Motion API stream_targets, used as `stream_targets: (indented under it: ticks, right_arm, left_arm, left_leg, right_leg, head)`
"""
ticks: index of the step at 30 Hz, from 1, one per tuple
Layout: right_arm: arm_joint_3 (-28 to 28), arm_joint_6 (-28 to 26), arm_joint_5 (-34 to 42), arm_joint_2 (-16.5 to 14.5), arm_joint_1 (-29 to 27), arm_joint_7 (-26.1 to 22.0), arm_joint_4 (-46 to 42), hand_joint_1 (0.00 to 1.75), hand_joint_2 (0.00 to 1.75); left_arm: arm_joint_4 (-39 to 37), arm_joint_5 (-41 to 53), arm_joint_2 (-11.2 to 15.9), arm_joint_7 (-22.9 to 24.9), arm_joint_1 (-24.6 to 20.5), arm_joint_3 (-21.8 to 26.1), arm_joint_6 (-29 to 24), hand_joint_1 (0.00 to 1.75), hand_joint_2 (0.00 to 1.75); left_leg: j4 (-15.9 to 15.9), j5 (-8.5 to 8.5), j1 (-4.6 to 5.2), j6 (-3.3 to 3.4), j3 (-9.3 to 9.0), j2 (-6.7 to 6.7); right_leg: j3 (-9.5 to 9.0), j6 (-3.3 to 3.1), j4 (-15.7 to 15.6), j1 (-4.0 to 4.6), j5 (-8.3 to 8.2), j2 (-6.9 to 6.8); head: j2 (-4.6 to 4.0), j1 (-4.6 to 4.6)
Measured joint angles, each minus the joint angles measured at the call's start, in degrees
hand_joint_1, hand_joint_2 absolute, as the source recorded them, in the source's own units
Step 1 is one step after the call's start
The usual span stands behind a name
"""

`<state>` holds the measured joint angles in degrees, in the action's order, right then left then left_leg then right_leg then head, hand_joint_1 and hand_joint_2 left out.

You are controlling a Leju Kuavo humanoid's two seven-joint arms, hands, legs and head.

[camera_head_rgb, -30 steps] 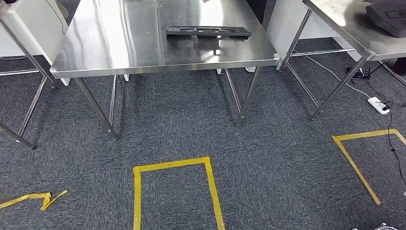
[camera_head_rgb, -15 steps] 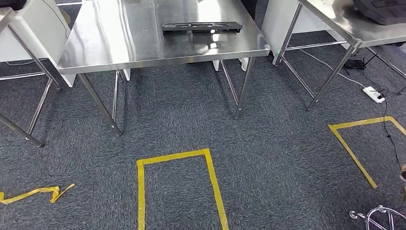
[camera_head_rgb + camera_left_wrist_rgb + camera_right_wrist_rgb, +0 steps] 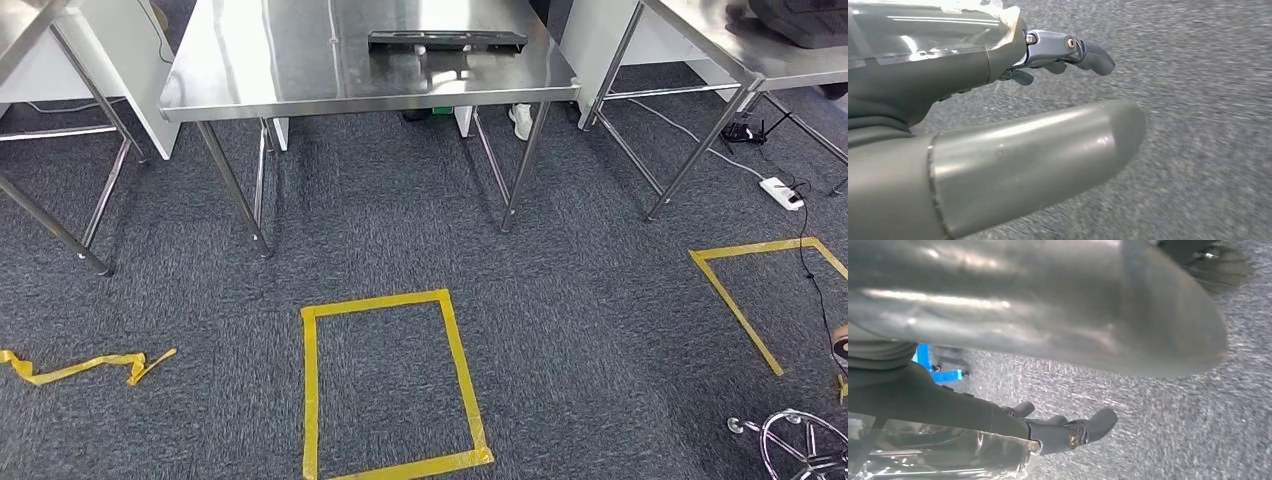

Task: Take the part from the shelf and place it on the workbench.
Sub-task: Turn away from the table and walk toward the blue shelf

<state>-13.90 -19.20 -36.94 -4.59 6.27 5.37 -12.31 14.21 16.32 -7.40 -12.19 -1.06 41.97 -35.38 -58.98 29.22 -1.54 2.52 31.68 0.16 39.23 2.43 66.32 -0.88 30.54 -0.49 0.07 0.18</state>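
Lying unlabelled, black part [image 3: 447, 39] rests on steel workbench [image 3: 290, 70].

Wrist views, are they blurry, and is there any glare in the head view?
Both wrist views: carpet smeared with motion blur, left hand and right hand close and soft. Head view: sharp, with bright glare on the steel table around the black part.

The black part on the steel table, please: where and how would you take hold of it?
The black part lies flat, long side across the steel table. Probably grip mid-length across its narrow width, from above on the near side.
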Motion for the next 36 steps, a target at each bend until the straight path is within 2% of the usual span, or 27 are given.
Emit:
stream_targets:
  ticks: [1,2,3,4,5,6,7,8,9,10,12,13,15,16,17,18,19,20,22,24,26,28,29,31,33,34,36]
  right_arm:
    - [0.1,0.0,0.0,0.0,0.1,0.2,0.0,0.00,0.00]
    - [0.2,0.0,0.1,-0.1,0.2,0.3,0.0,0.00,0.00]
    - [0.2,0.0,0.3,-0.1,0.2,0.5,0.0,0.00,0.00]
    - [0.2,0.0,0.5,-0.1,0.3,0.6,0.0,0.00,0.00]
    - [0.2,0.0,0.7,0.0,0.4,0.7,0.0,0.00,0.00]
    - [0.2,0.0,1.0,-0.1,0.5,0.8,-0.1,0.00,0.00]
    - [0.2,0.0,1.3,-0.1,0.7,0.8,-0.1,0.00,0.00]
    - [0.2,0.0,1.6,-0.1,0.9,0.7,-0.1,0.00,0.00]
    - [0.2,-0.1,1.8,-0.1,1.0,0.6,-0.2,0.00,0.00]
    - [0.2,-0.1,2.0,-0.1,1.1,0.5,-0.2,0.00,0.00]
    - [0.1,-0.1,2.3,-0.1,1.0,0.3,-0.2,0.00,0.00]
    - [0.1,-0.1,2.4,0.0,0.9,0.3,-0.2,0.00,0.00]
    - [0.1,-0.1,2.7,0.0,0.7,0.2,-0.2,0.00,0.00]
    - [0.1,-0.1,2.8,0.0,0.6,0.1,-0.2,0.00,0.00]
    - [0.1,-0.1,2.9,-0.1,0.4,0.0,-0.2,0.00,0.00]
    - [0.1,-0.1,3.0,-0.1,0.2,-0.1,-0.2,0.00,0.00]
    - [0.1,-0.1,3.0,-0.1,0.1,-0.1,-0.2,0.00,0.00]
    - [0.1,-0.1,3.0,-0.1,0.0,-0.1,-0.2,0.00,0.00]
    - [0.1,-0.2,3.0,-0.2,0.0,-0.2,-0.2,0.00,0.00]
    - [0.1,-0.2,3.0,-0.3,0.1,-0.3,-0.2,0.00,0.00]
    - [0.1,-0.2,3.1,-0.2,0.0,-0.5,-0.2,0.00,0.00]
    - [0.0,-0.2,3.4,-0.1,-0.2,-1.0,-0.2,0.00,0.00]
    - [0.0,-0.3,3.6,-0.1,-0.2,-1.3,-0.2,0.00,0.00]
    - [-0.2,-0.7,4.2,0.0,-0.4,-1.8,-0.2,0.00,0.00]
    - [-0.6,-1.1,4.8,0.0,-0.8,-2.2,-0.2,0.00,0.00]
    - [-0.8,-1.3,5.0,0.0,-1.1,-2.3,-0.2,0.00,0.00]
    - [-1.1,-1.6,5.5,0.0,-1.4,-2.6,-0.1,0.00,0.00]
  left_arm:
    - [0.0,0.0,-0.1,0.0,0.0,0.0,-0.1,0.00,0.00]
    - [0.0,0.0,-0.1,0.0,0.0,0.1,-0.1,0.00,0.00]
    - [0.0,0.0,-0.2,0.0,0.0,0.1,-0.2,0.00,0.00]
    - [0.0,0.1,-0.2,0.1,0.0,0.1,-0.2,0.00,0.00]
    - [-0.1,0.1,-0.3,0.2,0.0,0.1,-0.2,0.00,0.00]
    - [-0.1,0.2,-0.3,0.4,0.0,0.2,-0.2,0.00,0.00]
    - [-0.2,0.3,-0.3,0.5,0.1,0.2,-0.2,0.00,0.00]
    - [-0.3,0.4,-0.3,0.6,0.1,0.3,-0.2,0.00,0.00]
    - [-0.3,0.6,-0.4,0.7,0.1,0.4,-0.1,0.00,0.00]
    - [-0.4,0.7,-0.4,0.7,0.1,0.5,-0.1,0.00,0.00]
    - [-0.5,0.9,-0.4,0.7,0.0,0.6,-0.1,0.00,0.00]
    - [-0.5,0.9,-0.3,0.7,0.0,0.6,-0.1,0.00,0.00]
    - [-0.6,1.0,-0.3,0.9,0.1,0.6,-0.1,0.00,0.00]
    - [-0.7,1.0,-0.3,1.0,0.1,0.6,-0.1,0.00,0.00]
    - [-0.8,1.1,-0.2,1.1,0.1,0.6,-0.1,0.00,0.00]
    - [-0.9,1.1,-0.2,1.2,0.1,0.6,-0.1,0.00,0.00]
    - [-0.9,1.1,-0.2,1.3,0.2,0.6,-0.1,0.00,0.00]
    - [-0.9,1.1,-0.1,1.4,0.2,0.6,-0.1,0.00,0.00]
    - [-0.9,1.1,-0.1,1.5,0.2,0.6,-0.1,0.00,0.00]
    - [-1.0,1.2,0.0,1.6,0.2,0.6,-0.1,0.00,0.00]
    - [-1.1,1.2,0.0,1.7,0.1,0.6,-0.2,0.00,0.00]
    - [-1.1,1.2,-0.1,1.5,0.1,0.6,0.0,0.00,0.00]
    - [-1.1,1.2,-0.1,1.3,0.1,0.6,0.1,0.00,0.00]
    - [-1.2,1.4,-0.1,0.9,0.2,0.6,0.4,0.00,0.00]
    - [-1.3,1.7,-0.1,0.6,0.2,0.6,0.5,0.00,0.00]
    - [-1.3,1.8,-0.1,0.6,0.2,0.6,0.5,0.00,0.00]
    - [-1.4,2.0,-0.1,0.6,0.1,0.6,0.6,0.00,0.00]
  left_leg:
    - [0.0,-0.79,0.03,0.06,0.96,0.08]
    - [-0.1,-1.58,0.06,0.02,1.89,0.17]
    - [-0.1,-2.33,0.08,-0.08,2.82,0.30]
    - [-0.1,-3.03,0.06,-0.22,3.69,0.46]
    - [-0.1,-3.70,0.01,-0.41,4.45,0.68]
    - [-0.1,-4.33,0.04,-0.66,5.07,0.93]
    - [-0.2,-4.89,0.10,-0.99,5.48,1.19]
    - [-0.2,-5.39,0.21,-1.37,5.66,1.58]
    - [-0.2,-5.82,0.31,-1.76,5.65,2.01]
    - [0.0,-6.24,0.29,-2.17,5.55,2.53]
    - [-0.1,-6.17,-0.03,-2.91,5.58,2.95]
    - [-1.0,-4.86,-0.20,-3.15,5.88,2.54]
    - [-6.3,0.09,-0.29,-3.34,7.54,0.93]
    - [-10.1,2.51,-0.24,-3.38,8.61,0.34]
    - [-13.3,4.03,-0.19,-3.39,9.34,-0.03]
    - [-15.0,4.45,-0.15,-3.35,9.34,-0.21]
    - [-14.5,3.79,-0.13,-3.22,8.22,-0.30]
    - [-12.0,2.46,-0.11,-3.02,6.14,-0.47]
    - [-4.5,0.23,-0.10,-2.41,1.04,-2.27]
    - [-0.2,-0.11,0.07,-1.88,-1.53,-3.79]
    - [0.6,-0.08,0.22,-1.45,-1.65,-3.04]
    - [1.6,-0.56,0.04,-0.87,-1.68,-1.73]
    - [1.9,-0.84,-0.13,-0.64,-1.66,-1.04]
    - [2.1,-1.03,-0.17,-0.45,-1.45,0.38]
    - [2.1,-1.09,-0.28,-0.56,-1.31,1.82]
    - [2.1,-1.10,-0.41,-0.71,-1.30,2.49]
    - [2.0,-1.07,-0.75,-1.32,-1.46,3.67]
  right_leg:
    - [0.65,-0.03,3.8,-0.04,2.35,0.05]
    - [0.82,0.26,7.1,-0.04,3.68,0.10]
    - [0.24,0.83,8.9,-0.06,3.67,0.13]
    - [-1.13,1.53,8.9,-0.08,2.59,0.14]
    - [-3.48,2.11,6.8,-0.12,1.13,0.04]
    - [-6.76,2.38,2.9,-0.15,0.23,-0.56]
    - [-10.37,2.23,-1.9,0.07,0.29,-1.30]
    - [-13.23,1.70,-6.2,0.31,1.08,-1.97]
    - [-15.00,1.06,-9.2,0.59,2.02,-2.43]
    - [-15.56,0.42,-10.7,0.90,2.59,-2.29]
    - [-14.85,-0.85,-10.9,0.58,1.95,-1.53]
    - [-14.48,-1.57,-11.0,0.42,1.42,-1.18]
    - [-13.56,-2.67,-11.0,0.40,0.41,-0.56]
    - [-13.05,-3.01,-10.9,0.59,-0.03,-0.21]
    - [-12.58,-3.13,-10.9,0.81,-0.41,0.18]
    - [-12.17,-3.13,-10.8,1.02,-0.71,0.60]
    - [-11.86,-3.06,-10.7,1.16,-0.92,1.08]
    - [-11.67,-2.97,-10.4,1.25,-1.04,1.60]
    - [-11.03,-2.77,-9.6,1.37,-1.13,2.66]
    - [-10.09,-2.41,-9.0,1.40,-1.31,3.66]
    - [-9.37,-1.72,-8.9,1.36,-1.69,4.60]
    - [-8.39,-1.20,-7.7,1.33,-1.18,3.92]
    - [-7.25,-1.14,-5.6,1.31,-0.12,3.09]
    - [-3.68,-1.04,1.4,0.83,2.95,1.61]
    - [-1.14,-0.26,6.6,0.12,4.44,1.23]
    - [-1.34,0.46,6.3,-0.29,3.94,1.03]
    - [-5.14,2.27,-0.9,-1.09,0.80,-0.42]
  head:
    - [0.00,0.11]
    - [0.00,0.15]
    - [0.00,0.16]
    - [0.00,0.19]
    - [0.00,0.21]
    - [0.00,0.25]
    - [0.00,0.31]
    - [0.00,0.32]
    - [0.00,0.31]
    - [0.00,0.28]
    - [0.00,0.20]
    - [0.00,0.18]
    - [0.00,0.08]
    - [0.00,0.07]
    - [0.00,0.05]
    - [0.00,0.05]
    - [0.00,0.07]
    - [0.00,0.06]
    - [0.00,0.08]
    - [0.00,0.05]
    - [0.00,0.00]
    - [0.00,0.08]
    - [0.00,0.21]
    - [0.00,0.48]
    - [0.00,0.52]
    - [0.00,0.56]
    - [0.00,0.61]
